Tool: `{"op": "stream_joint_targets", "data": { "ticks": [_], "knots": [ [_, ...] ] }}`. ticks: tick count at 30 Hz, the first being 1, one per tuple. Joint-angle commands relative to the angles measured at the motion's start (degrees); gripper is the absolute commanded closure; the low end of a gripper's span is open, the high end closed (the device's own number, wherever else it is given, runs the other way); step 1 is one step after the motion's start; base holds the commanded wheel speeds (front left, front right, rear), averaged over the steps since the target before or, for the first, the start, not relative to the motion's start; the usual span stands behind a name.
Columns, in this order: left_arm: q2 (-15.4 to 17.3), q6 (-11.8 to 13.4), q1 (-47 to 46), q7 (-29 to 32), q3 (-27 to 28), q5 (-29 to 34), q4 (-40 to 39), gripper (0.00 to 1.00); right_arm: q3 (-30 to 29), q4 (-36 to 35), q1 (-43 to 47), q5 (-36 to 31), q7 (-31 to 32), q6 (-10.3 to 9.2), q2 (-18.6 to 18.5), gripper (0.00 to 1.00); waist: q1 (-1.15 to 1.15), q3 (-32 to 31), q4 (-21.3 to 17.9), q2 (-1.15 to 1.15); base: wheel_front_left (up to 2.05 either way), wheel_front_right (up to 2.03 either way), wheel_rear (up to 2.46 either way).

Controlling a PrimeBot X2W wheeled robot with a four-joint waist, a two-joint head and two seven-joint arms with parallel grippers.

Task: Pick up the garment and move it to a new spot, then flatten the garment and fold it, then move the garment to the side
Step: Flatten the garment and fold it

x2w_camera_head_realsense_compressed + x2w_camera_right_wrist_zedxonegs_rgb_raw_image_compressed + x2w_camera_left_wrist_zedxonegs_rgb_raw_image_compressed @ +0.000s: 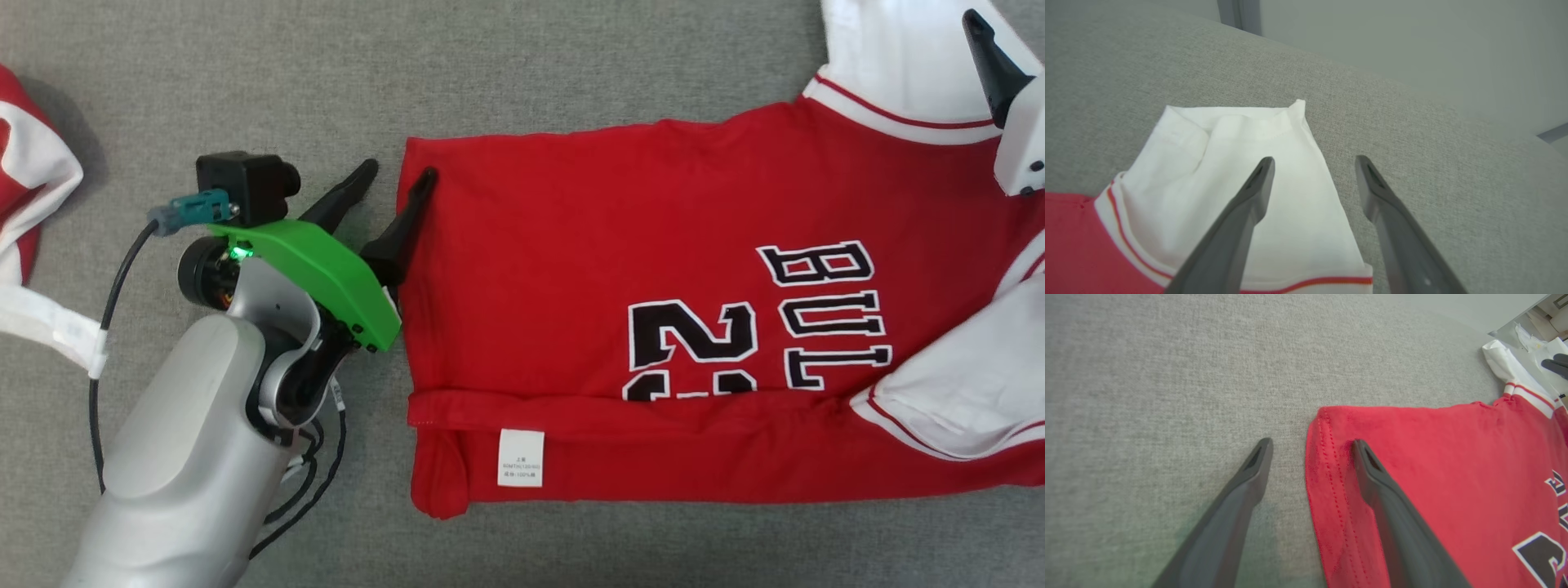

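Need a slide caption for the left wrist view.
Left gripper, jaws open, straddling the stitched hem of the red jersey lying on the grey fabric surface.

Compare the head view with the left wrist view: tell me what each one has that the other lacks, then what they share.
Head view adds: the white care label, a second red-and-white garment at left, the green wrist bracket. Left wrist view adds: the hem's stitching, room clutter in the far corner. Shared: the red jersey, the open left gripper straddling its edge.
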Motion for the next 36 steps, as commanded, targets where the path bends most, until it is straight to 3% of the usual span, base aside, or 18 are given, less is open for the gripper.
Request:
{"op": "stream_joint_targets", "data": {
  "ticks": [1, 8, 16, 18, 19, 21, 29, 36],
  "knots": [
    [-0.86, -0.75, -2.03, -0.35, -0.5, 0.16, 1.86, 0.0, 1.23, 2.26, -2.16, -1.09, -0.89, -0.07, 0.15, 0.0, 0.0, 4.94, 4.45, 0.0, 0.0, 0.0, 0.0],
    [-3.21, -3.3, -5.39, -1.36, -2.51, 0.79, 8.69, 0.0, 4.39, 13.07, -8.33, -3.26, -3.83, -0.07, 0.85, 0.0, 0.0, 5.01, 4.81, 0.0, 0.0, 0.0, 0.0],
    [-4.36, -6.11, -6.19, 0.59, -6.55, -0.24, 10.79, 0.01, 7.56, 20.05, -11.13, -2.46, -5.14, -0.04, 1.57, 0.0, 0.0, 4.44, 4.45, 0.0, 0.0, 0.0, 0.0],
    [-4.69, -6.58, -6.12, 0.6, -7.36, -0.8, 10.4, 0.4, 8.21, 21.34, -11.43, -1.73, -4.83, -0.03, 1.96, 0.0, 0.0, 4.26, 4.35, 0.0, 0.0, 0.0, 0.0],
    [-4.72, -6.74, -6.18, 0.82, -7.85, -1.0, 10.3, 0.64, 8.48, 21.86, -11.49, -1.42, -4.79, -0.03, 2.16, 0.44, 0.0, 4.15, 4.3, 0.0, 0.0, 0.0, 0.0],
    [-4.63, -7.07, -6.48, 0.73, -8.78, -1.02, 10.08, 1.0, 8.88, 23.06, -11.64, -0.62, -4.8, -0.04, 2.62, 1.0, 0.0, 3.92, 4.12, 0.0, 0.0, 0.0, 0.0],
    [-3.11, -7.27, -7.0, -3.28, -8.95, -0.82, 9.89, 1.0, 7.84, 23.1, -13.32, 2.67, -12.17, -0.09, 3.97, 1.0, 0.0, 0.81, 2.5, 0.0, 0.0, 0.0, 0.0],
    [-0.89, -6.82, -4.6, -7.41, -7.24, -0.93, 8.3, 1.0, 6.85, 18.52, -7.64, 8.68, -18.61, -0.08, 3.93, 1.0, 0.0, -6.51, -0.54, 0.0, 0.0, 0.0, 0.0]
  ]
}}
